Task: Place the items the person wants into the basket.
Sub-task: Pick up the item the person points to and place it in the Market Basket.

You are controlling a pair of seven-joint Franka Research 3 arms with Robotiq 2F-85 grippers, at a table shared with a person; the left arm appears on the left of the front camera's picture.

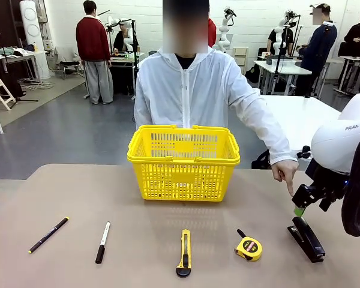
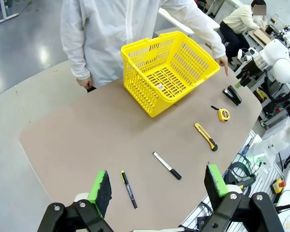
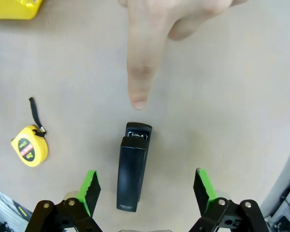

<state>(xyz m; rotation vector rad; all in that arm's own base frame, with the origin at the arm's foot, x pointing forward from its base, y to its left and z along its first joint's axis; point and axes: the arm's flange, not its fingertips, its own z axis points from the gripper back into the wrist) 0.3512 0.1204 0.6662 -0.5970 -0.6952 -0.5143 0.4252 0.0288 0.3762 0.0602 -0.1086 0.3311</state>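
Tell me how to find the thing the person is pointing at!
Start at the big yellow basket, then follow the row of tools on the robot's side to its right end. Past the round yellow tape measure lies the stapler: the only chunky, all-black thing there.

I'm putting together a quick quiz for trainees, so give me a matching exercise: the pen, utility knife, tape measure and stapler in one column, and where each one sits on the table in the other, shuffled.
Things
1. thin black pen
2. utility knife
3. tape measure
4. black stapler

Places
A. where the person's finger points
B. end of the row on the robot's left
C. middle of the row, straight in front of the basket
D. between the knife and the stapler

Pairs: 1-B, 2-C, 3-D, 4-A
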